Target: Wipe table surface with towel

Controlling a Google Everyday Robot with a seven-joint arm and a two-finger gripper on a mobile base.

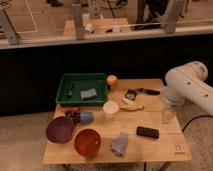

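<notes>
The table's [164,148] front right corner is bare, open to a pass. The left half is crowded: green tray [63,91] at the back left corner, purple bowl [60,129] and red bowl [87,142] toward the front edge. Mid-table stand a white cup [110,108], banana [131,105] and black device [148,132]. The gripper [167,115] hangs at the right edge.

Pale wood table [160,145], plain grain. Deep green tray [67,82], grey sponge [89,93] inside. White cup [110,108], yellow banana [131,105], a flat black device [147,132]. Purple bowl [60,129], orange-red bowl [87,142], small blue cup [86,117]. The towel [119,144] shows grey-blue. White arm [187,85], and its pale gripper [167,114] hangs at the table's right edge.
</notes>
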